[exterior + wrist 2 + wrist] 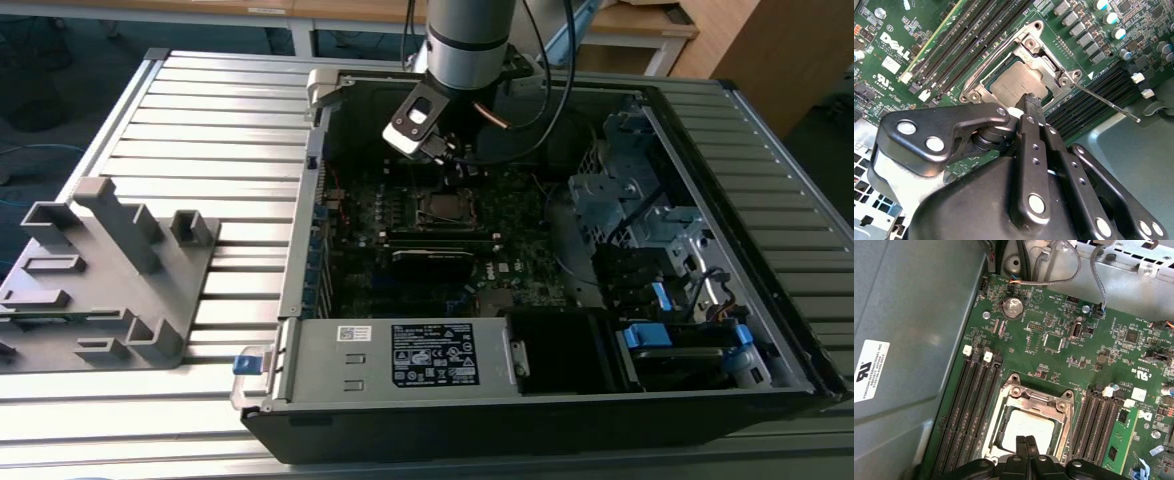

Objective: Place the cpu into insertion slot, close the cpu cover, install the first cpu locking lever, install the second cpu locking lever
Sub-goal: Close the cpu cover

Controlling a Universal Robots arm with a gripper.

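The dull silver cpu (1014, 82) is sitting in the insertion slot (445, 208), cpu cover (1040, 400) lying over it, right under the gripper (1026, 440), whose jaws are squeezing together on nothing.
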